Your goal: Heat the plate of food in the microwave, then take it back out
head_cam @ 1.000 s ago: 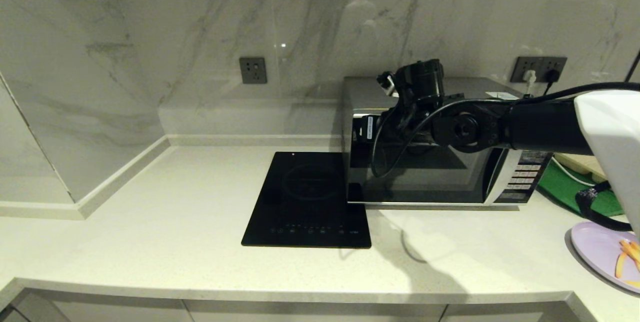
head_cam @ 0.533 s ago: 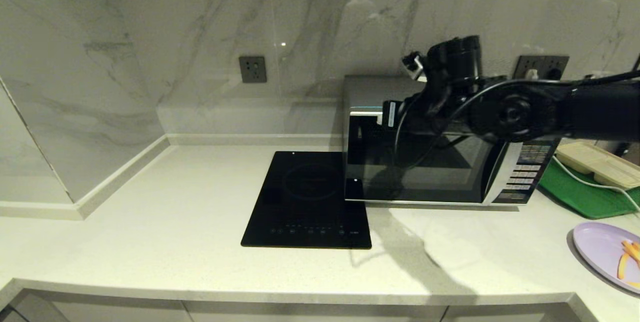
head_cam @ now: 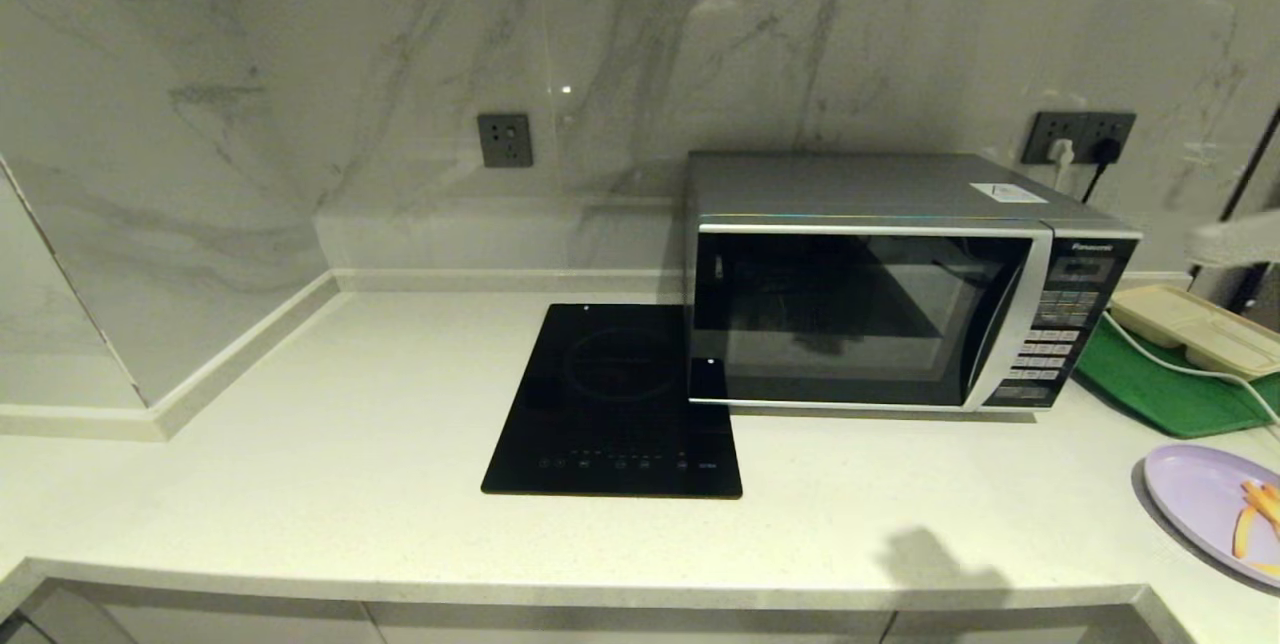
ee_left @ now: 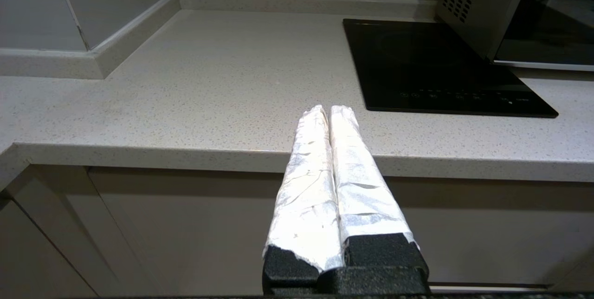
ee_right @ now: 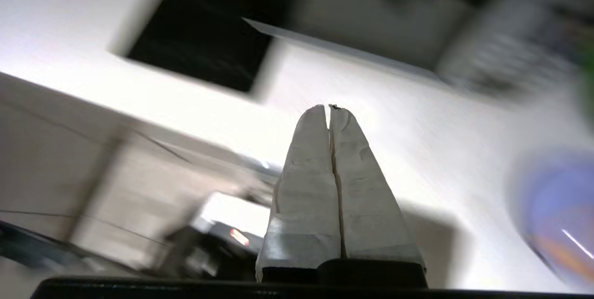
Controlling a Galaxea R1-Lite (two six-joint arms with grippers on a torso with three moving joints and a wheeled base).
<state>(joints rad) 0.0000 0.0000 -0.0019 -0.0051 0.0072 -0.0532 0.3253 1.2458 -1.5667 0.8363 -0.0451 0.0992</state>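
The silver-grey microwave (head_cam: 900,284) stands on the counter against the wall, its dark glass door closed. The lilac plate of food (head_cam: 1215,509) with orange-yellow sticks lies on the counter at the far right, cut by the head view's edge; it also shows as a blurred plate (ee_right: 557,211) in the right wrist view. My right gripper (ee_right: 329,108) is shut and empty, up above the counter to the right of the microwave. Only a white piece of the right arm (head_cam: 1235,239) shows in the head view. My left gripper (ee_left: 328,109) is shut and empty, parked low by the counter's front edge.
A flat black induction cooktop (head_cam: 615,399) lies just left of the microwave. A green tray (head_cam: 1160,384) with a beige compartment tray (head_cam: 1195,329) and a white cable sits to the microwave's right. Wall sockets (head_cam: 1085,136) are behind it. The counter edge (head_cam: 600,584) runs along the front.
My right arm, which stretched across the front of the microwave, has swung up and away to the right, out of the head view. The microwave door now shows fully.
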